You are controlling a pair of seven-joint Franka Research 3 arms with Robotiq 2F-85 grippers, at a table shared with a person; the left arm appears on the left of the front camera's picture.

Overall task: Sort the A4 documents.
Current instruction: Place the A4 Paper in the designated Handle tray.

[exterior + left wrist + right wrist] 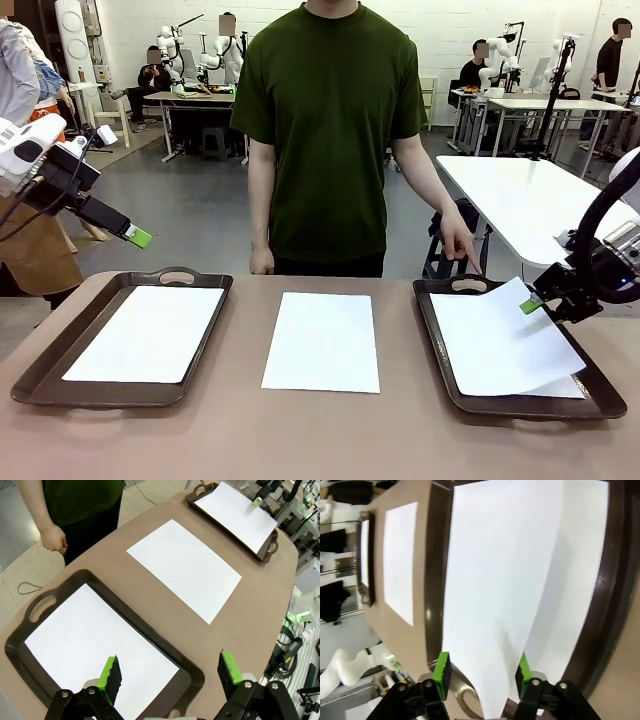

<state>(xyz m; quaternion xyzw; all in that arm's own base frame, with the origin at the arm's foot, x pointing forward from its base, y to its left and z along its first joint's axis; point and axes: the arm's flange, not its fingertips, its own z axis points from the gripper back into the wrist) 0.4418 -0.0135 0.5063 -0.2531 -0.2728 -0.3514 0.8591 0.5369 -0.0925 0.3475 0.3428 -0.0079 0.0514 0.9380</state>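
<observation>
The brown, round-cornered worktop [320,440] carries two dark brown handled trays. One tray [75,340] sits at its left end and the other [520,408] at its right end.

A plain white A4 sheet [148,333] lies flat and square inside the left tray. A second white sheet [322,342] lies flat on the bare worktop at the middle, well apart from both trays.

In the right tray the top white sheet [500,345] lies askew. Its right side curls up off the tray toward the worktop's right edge. A corner of another white sheet [570,390] shows under it.

A person in a dark green T-shirt stands at the far edge. One hand [458,238] reaches a finger down to the right tray's far handle; whether it touches I cannot tell.

My left pincer [169,664] hangs high over the left end with its green pads spread wide. It holds nothing and touches nothing.

My right pincer [482,662] is at the raised side of the askew sheet. Its pads stand apart with the paper's lifted edge running between them, not clamped. I cannot tell whether the paper brushes a pad.

Bare worktop runs along the whole near edge. There are also bare strips on both sides of the middle sheet.
</observation>
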